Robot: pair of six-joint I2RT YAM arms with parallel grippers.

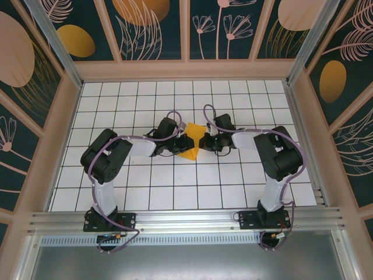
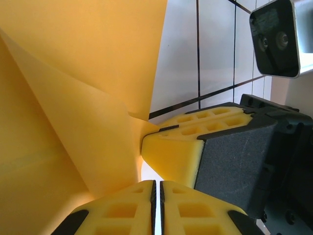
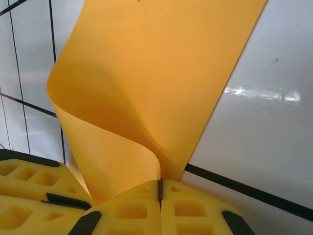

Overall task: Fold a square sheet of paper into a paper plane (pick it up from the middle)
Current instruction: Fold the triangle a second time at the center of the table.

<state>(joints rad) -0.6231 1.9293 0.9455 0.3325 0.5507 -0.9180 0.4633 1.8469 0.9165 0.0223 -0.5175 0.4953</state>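
Arms: the left arm (image 1: 105, 158) and the right arm (image 1: 280, 154) have fat black joints with white tubes between them.
Cables: thin pale purple cables (image 1: 133, 137) run along both arms.
Bases: black plates (image 1: 109, 220).
Fingers: the left end effector (image 2: 157, 188) and the right end effector (image 3: 159, 185) are yellow blocks with square holes and black strips.
Camera: a dark box (image 2: 275, 40) with two round lenses.

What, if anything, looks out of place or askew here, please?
The square sheet of paper is not flat: pinched at the right end effector, it curls up off the tiles. Nothing else stands out.
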